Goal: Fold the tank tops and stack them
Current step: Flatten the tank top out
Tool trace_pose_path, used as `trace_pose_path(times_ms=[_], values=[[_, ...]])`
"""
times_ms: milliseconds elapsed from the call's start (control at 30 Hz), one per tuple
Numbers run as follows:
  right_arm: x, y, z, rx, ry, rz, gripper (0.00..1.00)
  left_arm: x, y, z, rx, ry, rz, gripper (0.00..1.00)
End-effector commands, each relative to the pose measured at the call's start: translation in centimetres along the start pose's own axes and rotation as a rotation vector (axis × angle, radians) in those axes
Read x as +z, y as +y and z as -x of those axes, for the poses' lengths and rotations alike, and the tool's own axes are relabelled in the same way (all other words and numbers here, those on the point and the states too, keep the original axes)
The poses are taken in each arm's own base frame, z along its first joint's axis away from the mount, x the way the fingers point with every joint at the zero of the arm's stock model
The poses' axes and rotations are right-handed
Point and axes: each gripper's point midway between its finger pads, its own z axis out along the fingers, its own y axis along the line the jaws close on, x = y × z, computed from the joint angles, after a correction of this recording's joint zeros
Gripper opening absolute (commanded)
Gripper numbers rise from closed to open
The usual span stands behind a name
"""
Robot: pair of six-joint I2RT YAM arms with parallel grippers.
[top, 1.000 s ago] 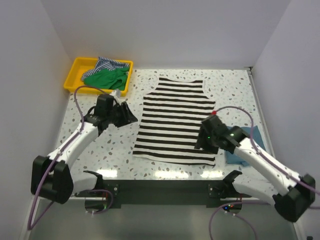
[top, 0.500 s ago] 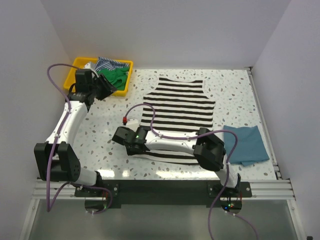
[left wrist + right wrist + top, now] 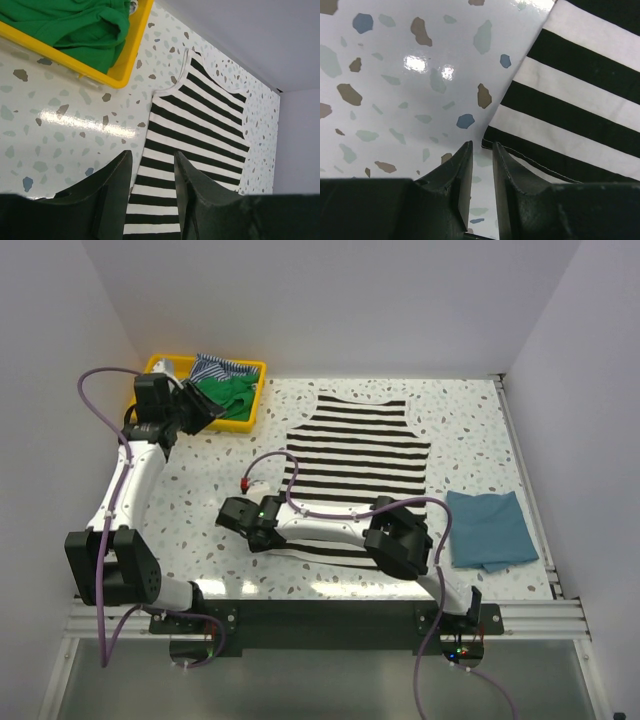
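Far left, by the yellow tray [image 3: 60, 60]: left arm [image 3: 130, 475] stretched up from its base, wrist bent rightward. Left gripper [image 3: 152, 155] hovers over the table [image 3: 200, 490] just beside the tray's near rim, fingers parted, holding nothing. Green tank top [image 3: 65, 25] bunched in the tray, finely blue-striped top [image 3: 218, 368] behind it.

Centre: black-and-white striped tank top [image 3: 355, 460] lies flat, neck away. Right arm [image 3: 330, 530] folded at the elbow, forearm reaching leftward across the hem. Right gripper [image 3: 481, 146] sits at the hem's left corner, jaws a narrow slit apart, empty.

Far right: teal-blue top [image 3: 490, 528] folded on the table.
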Motion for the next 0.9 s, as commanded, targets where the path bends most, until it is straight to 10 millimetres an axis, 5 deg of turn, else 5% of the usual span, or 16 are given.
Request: trace_pose_path(times_ms=[0, 367, 467, 500, 533, 600, 667, 867], values=[[0.2, -1.1, 0.2, 0.024, -0.02, -0.058, 0.27, -1.0, -2.2, 1.5, 0.012, -0.044, -0.079, 0.43], [2.3, -1.6, -2.3, -0.013, 0.048, -0.063, 0.29, -0.3, -1.1, -0.6, 0.001, -0.012, -0.091, 0.43], [1.9, -1.9, -2.8, -0.027, 0.063, -0.053, 0.19, 0.1, -0.8, -1.5, 0.007, 0.003, -0.087, 0.43], [1.1, -2.1, -2.6, -0.03, 0.062, -0.034, 0.03, 0.2, -0.7, -2.1, 0.009, 0.015, -0.086, 0.43], [0.5, -2.1, -2.5, -0.034, 0.056, -0.017, 0.0, 0.3, -0.8, -2.6, 0.016, 0.024, -0.087, 0.43], [-0.5, -2.7, -3.0, -0.048, 0.061, 0.024, 0.0, 0.8, -1.5, -4.4, 0.055, 0.055, -0.097, 0.43], [-3.8, -2.2, -1.9, -0.029, 0.03, 0.125, 0.0, 1.4, -2.3, -6.5, 0.082, 0.095, -0.102, 0.43], [-8.1, -5.6, -5.3, 0.041, 0.073, 0.267, 0.0, 4.5, -1.9, -12.6, 0.114, 0.195, -0.064, 0.43]])
